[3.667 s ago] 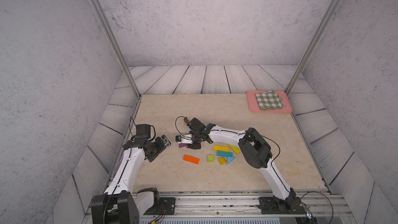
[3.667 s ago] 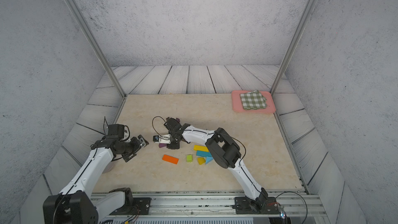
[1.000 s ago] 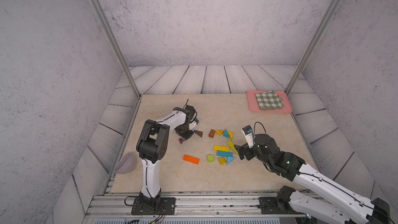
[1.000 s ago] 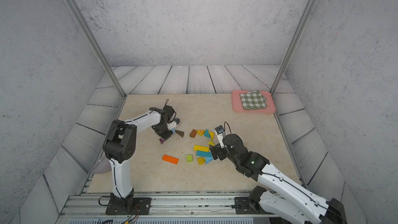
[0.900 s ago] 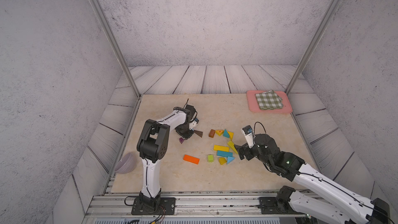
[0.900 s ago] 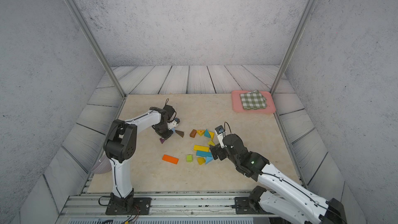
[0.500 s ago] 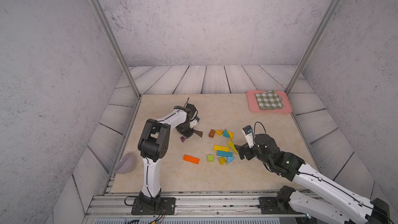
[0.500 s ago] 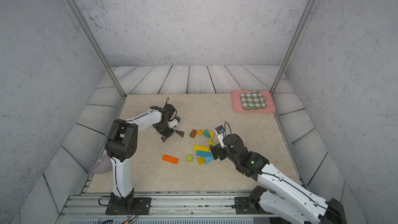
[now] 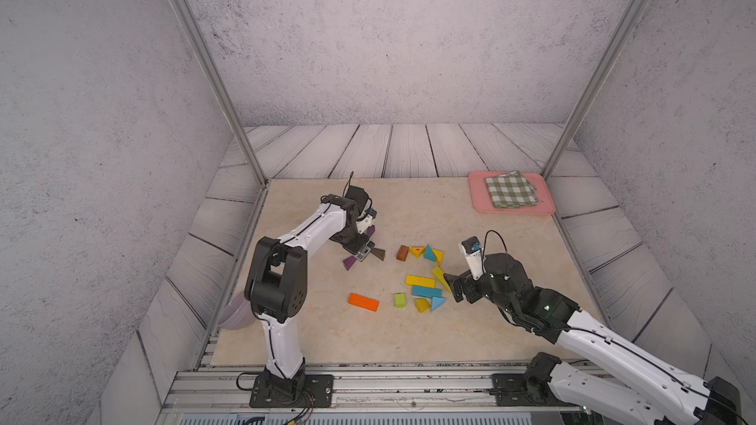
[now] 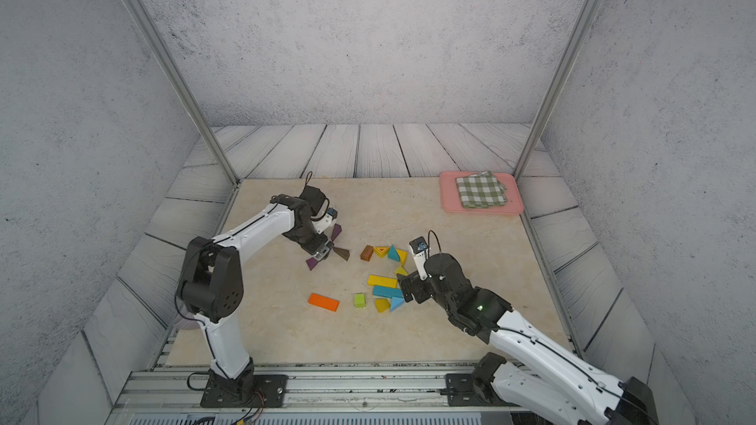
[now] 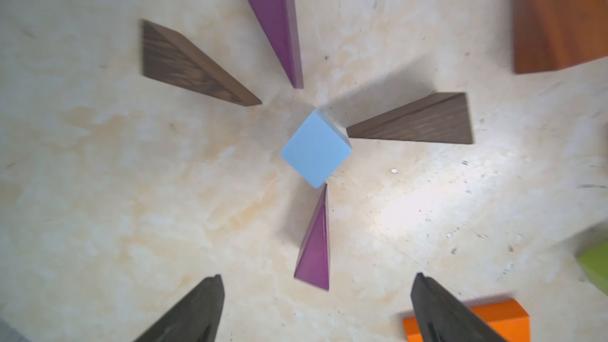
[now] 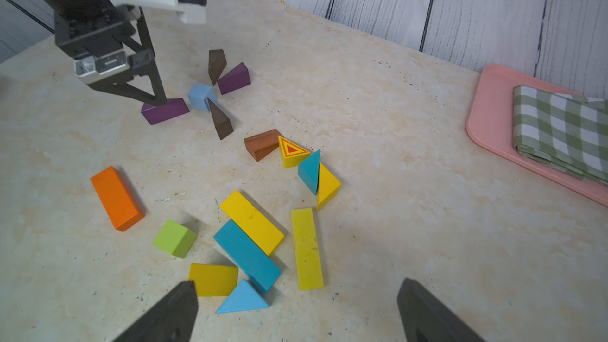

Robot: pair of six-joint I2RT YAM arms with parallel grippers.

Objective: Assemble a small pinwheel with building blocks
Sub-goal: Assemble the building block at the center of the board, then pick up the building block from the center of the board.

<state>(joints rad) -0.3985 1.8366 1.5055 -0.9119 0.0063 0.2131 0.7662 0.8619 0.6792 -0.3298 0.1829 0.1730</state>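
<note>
Left end effector (image 11: 317,277) jaws wide apart, holding nothing, over light-blue wooden cube (image 11: 316,149) ringed by purple wooden wedges (image 11: 279,21) and dark-brown wooden wedges (image 11: 187,67) on desk (image 9: 409,333); cube hidden in both top views; right end effector (image 12: 297,282) spread, empty, above loose blocks (image 12: 250,222); orange wooden bar (image 11: 493,319) partly hidden behind a finger

Light-blue cube (image 11: 316,149), purple wedges (image 11: 273,18), dark brown wood-grained wedges (image 11: 418,123); orange bar (image 12: 116,197), lime-green cube (image 12: 174,238), teal bar (image 12: 246,254), yellow bars (image 12: 251,222); a yellow triangle (image 12: 292,152) bearing red nested triangles; green-and-white checked cloth (image 12: 559,133) on a pink tray (image 12: 490,116); the bench (image 12: 394,126) is beige, marbled
</note>
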